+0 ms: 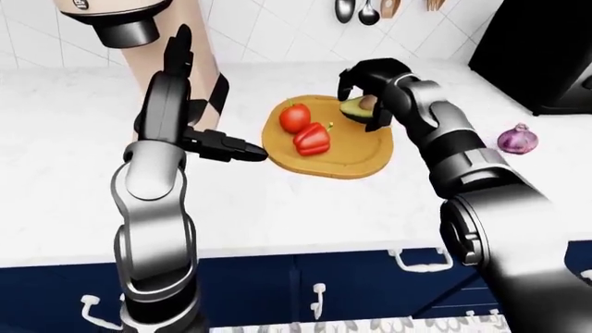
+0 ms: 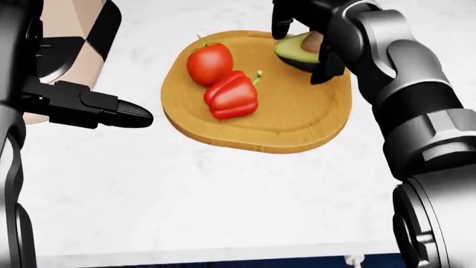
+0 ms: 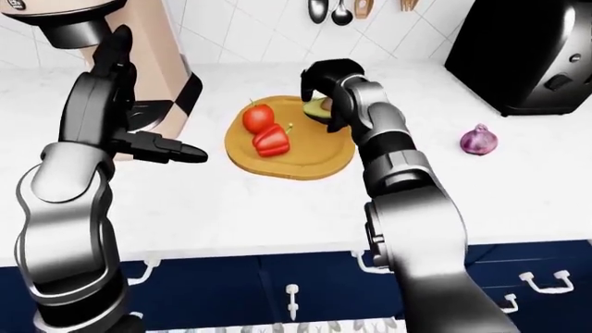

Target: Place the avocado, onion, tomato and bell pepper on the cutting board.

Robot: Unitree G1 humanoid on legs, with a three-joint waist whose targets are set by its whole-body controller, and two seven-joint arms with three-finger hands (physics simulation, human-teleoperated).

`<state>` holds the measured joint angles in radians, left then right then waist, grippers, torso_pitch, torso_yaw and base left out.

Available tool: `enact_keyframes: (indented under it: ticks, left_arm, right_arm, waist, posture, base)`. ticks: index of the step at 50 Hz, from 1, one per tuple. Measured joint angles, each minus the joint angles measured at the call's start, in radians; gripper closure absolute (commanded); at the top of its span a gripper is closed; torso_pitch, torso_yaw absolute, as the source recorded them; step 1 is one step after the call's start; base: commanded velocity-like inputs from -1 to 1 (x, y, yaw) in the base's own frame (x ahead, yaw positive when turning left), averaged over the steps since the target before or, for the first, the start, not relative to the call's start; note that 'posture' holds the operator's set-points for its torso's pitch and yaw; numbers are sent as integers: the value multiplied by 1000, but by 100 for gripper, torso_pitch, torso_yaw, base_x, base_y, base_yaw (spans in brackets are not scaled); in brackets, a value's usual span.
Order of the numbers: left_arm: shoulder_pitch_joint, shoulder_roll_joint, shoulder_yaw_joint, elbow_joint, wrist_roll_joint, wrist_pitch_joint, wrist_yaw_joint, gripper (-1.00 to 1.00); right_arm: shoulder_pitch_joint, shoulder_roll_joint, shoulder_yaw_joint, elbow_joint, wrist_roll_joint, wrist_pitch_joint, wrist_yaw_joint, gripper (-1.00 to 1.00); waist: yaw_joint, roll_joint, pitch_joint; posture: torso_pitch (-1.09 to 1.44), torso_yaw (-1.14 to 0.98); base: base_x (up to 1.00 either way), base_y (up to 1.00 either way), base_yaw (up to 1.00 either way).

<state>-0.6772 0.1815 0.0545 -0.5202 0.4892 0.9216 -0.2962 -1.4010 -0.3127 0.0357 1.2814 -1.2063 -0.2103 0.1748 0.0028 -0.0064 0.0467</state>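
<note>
- Avocado (image 2: 296,51) was gripped in the right hand (image 2: 306,39), fingers closed round it, over the cutting board's (image 2: 297,120) upper-right part in the head view.
- Tomato (image 2: 209,63) and bell pepper (image 2: 232,95) lay touching on the board.
- Onion (image 3: 478,139) sat well apart on the white tabletop (image 2: 223,195).
- Left hand (image 2: 111,111) hovered open, empty, beside the board's left edge.

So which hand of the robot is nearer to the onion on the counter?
Right. The right hand holds the avocado over the cutting board, left of the onion in the left-eye view. The left hand is past the board's far left edge.
</note>
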Motion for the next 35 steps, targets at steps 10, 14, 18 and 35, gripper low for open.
enact_keyframes:
  ticks: [10, 14, 18, 35]
  left_arm:
    - [19, -5, 2, -5, -2, -11, 5, -100]
    - [29, -3, 3, -10, -6, -12, 5, -100]
    - [29, 3, 6, -26, -3, -1, 0, -100]
    - [20, 1, 4, -15, -4, -1, 4, -100]
  right_arm:
    - [-7, 50, 0, 33, 46, 48, -52, 19]
    - [-3, 62, 2, 38, 61, 61, -73, 19]
    - [1, 69, 3, 46, 73, 72, -91, 18]
    - [-33, 80, 1, 48, 117, 75, -127, -52]
  waist:
    - [0, 2, -4]
    - [0, 2, -5]
    - [0, 3, -5]
    - [0, 3, -6]
  posture:
    - [0, 0]
    - [0, 0]
    - [0, 0]
    - [0, 0]
  base:
    - [0, 0, 0]
    - [0, 0, 0]
    - [0, 0, 0]
    - [0, 0, 0]
